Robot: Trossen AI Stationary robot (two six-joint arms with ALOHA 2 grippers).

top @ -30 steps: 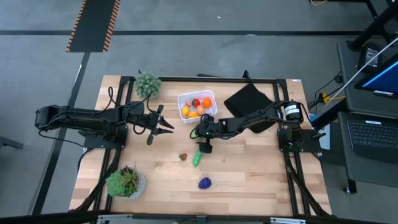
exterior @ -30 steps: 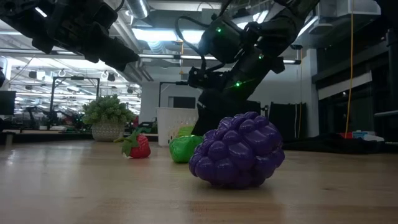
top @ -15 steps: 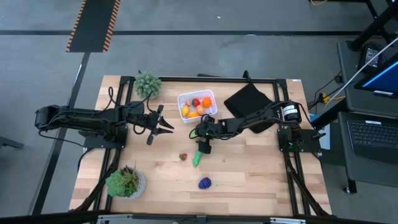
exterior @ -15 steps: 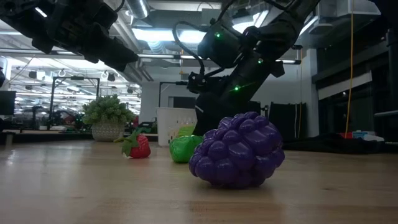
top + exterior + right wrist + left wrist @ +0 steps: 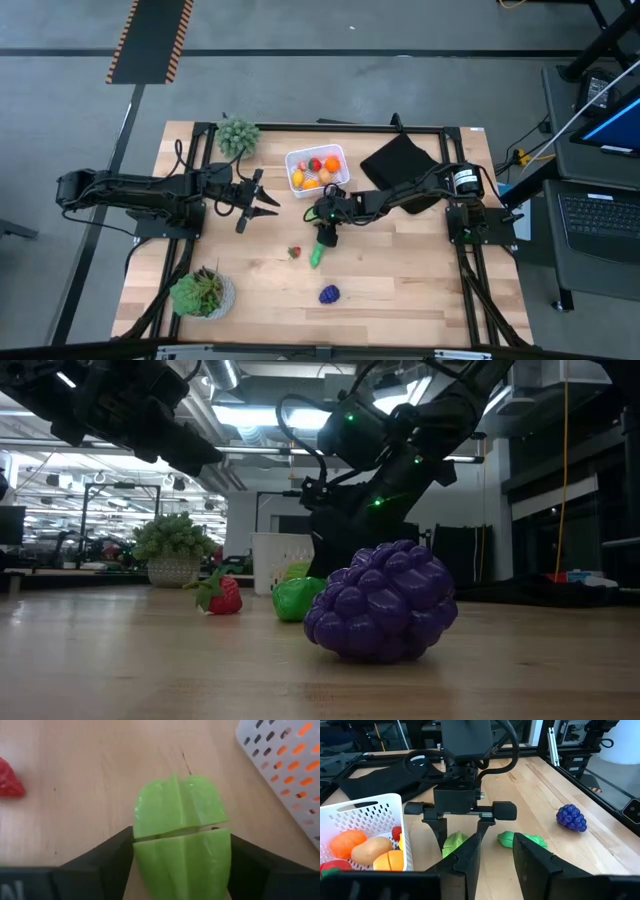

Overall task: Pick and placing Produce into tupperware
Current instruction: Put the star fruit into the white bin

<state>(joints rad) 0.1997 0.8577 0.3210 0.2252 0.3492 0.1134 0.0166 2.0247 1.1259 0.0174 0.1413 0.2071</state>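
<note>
The white tupperware [image 5: 317, 170] stands at the table's far middle and holds several pieces of produce. My right gripper [image 5: 323, 238] reaches down just in front of it, shut on a light green ribbed piece [image 5: 177, 820]. A second green piece [image 5: 317, 257], a strawberry [image 5: 294, 252] and a purple bunch of grapes [image 5: 329, 294] lie loose on the wood nearer the front edge. My left gripper [image 5: 270, 200] hovers open to the left of the tub, above the table, with nothing between its fingers. My right gripper pinches the green piece by its two opposite sides [image 5: 137, 845], one finger [image 5: 107, 855] on each. The fingers slant down at it from the table's right side. In the left wrist view the piece [image 5: 454, 843] sits low between the fingers, at the tabletop.
Two potted plants stand at the far left [image 5: 238, 135] and the near left [image 5: 203, 292]. A black folded cloth [image 5: 400, 160] lies to the right of the tub. Bare wood stretches along the near right of the table.
My right gripper has rolled a little about its own pointing line while staying over the green piece. The loose produce has not moved.
</note>
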